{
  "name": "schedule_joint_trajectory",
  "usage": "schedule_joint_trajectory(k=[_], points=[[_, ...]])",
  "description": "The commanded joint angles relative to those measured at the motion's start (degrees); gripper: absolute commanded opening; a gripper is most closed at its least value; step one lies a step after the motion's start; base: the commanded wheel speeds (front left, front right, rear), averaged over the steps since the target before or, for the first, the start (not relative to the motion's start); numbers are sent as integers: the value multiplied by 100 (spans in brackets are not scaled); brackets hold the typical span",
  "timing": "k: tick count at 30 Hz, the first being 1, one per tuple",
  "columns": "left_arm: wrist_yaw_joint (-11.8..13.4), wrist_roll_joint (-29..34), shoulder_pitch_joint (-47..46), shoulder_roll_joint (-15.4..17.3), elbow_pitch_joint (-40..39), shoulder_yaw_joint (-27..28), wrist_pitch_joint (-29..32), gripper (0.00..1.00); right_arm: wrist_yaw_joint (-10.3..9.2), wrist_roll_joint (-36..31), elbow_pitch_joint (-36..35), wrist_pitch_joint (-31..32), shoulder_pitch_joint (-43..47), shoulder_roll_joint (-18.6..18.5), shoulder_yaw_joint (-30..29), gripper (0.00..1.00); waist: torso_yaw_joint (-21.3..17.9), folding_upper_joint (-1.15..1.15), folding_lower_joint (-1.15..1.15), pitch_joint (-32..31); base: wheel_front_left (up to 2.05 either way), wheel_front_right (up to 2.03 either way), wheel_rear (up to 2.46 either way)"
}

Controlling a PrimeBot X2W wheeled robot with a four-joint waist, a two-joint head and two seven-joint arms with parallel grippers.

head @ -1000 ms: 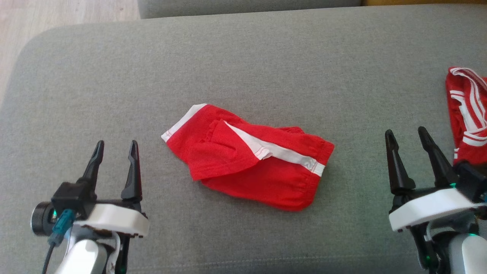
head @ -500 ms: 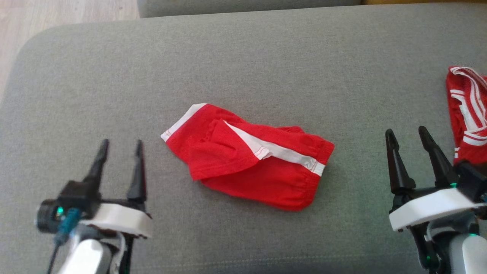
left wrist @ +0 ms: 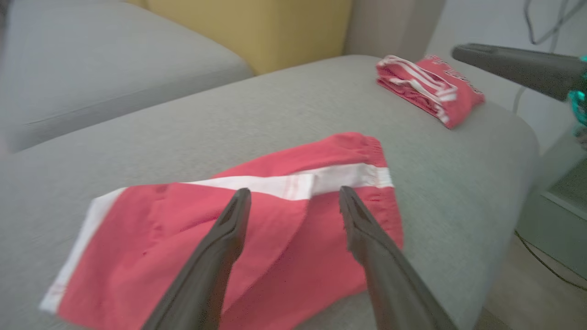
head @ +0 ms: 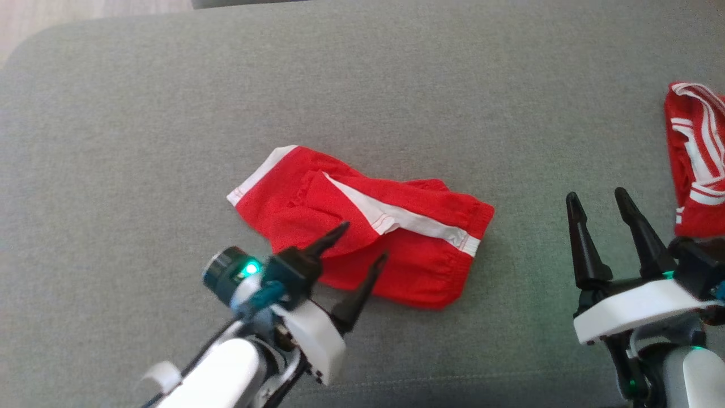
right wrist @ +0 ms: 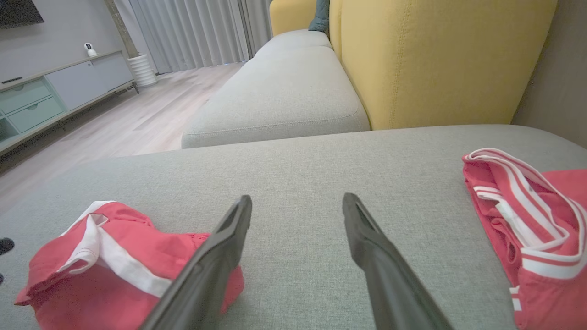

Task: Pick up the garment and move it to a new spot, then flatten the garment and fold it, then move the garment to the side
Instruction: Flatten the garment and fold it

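The left end effector (head: 362,242) leans in with its fingers spread wide and empty, right over the near edge of the red garment (head: 419,249) on the grey cushion (head: 113,141). A second ago it was well apart from the garment. The right end effector (head: 596,195) is open and empty, well off to the side.

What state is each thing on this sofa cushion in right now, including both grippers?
red shorts, crumpled, one flap folded over, lying on the cushion, not gripped
striped red garment, bunched in a folded pile at the cushion's right edge
left gripper, open, fingers poised over the shorts' near edge
right gripper, open, empty, over bare cushion
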Motion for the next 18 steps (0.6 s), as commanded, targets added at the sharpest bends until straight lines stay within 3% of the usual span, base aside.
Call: schedule_joint_trajectory(k=[1, 5, 11, 12, 13, 14, 18], points=[[-23, 62, -289, 42, -159, 173, 21, 100, -5, 40, -183, -36, -189, -31, 123, 100, -38, 0, 0, 33, 0, 0, 0], [-165, 219, -515, 16, 80, -80, 268, 100, -5, 90, -133, -94, -219, -31, 116, 100, -129, 0, 0, 114, 0, 0, 0], [0, 547, -821, 107, 521, -110, 437, 100, -5, 152, -54, -189, -246, -31, 105, 100, -216, 0, 0, 171, 0, 0, 0], [26, 566, -835, 131, 578, -100, 461, 71, -5, 154, -43, -198, -245, -31, 102, 100, -219, 0, 0, 168, 0, 0, 0], [51, 567, -845, 146, 621, -77, 460, 27, -5, 160, -34, -208, -243, -31, 95, 100, -218, 0, 0, 166, 0, 0, 0], [86, 579, -856, 171, 655, -47, 436, 0, -5, 167, -26, -216, -242, -31, 90, 100, -217, 0, 0, 161, 0, 0, 0], [250, 501, -790, 244, 684, 141, 273, 0, -5, 180, -16, -228, -229, -31, 63, 100, -178, 0, 0, 133, 0, 0, 0]])
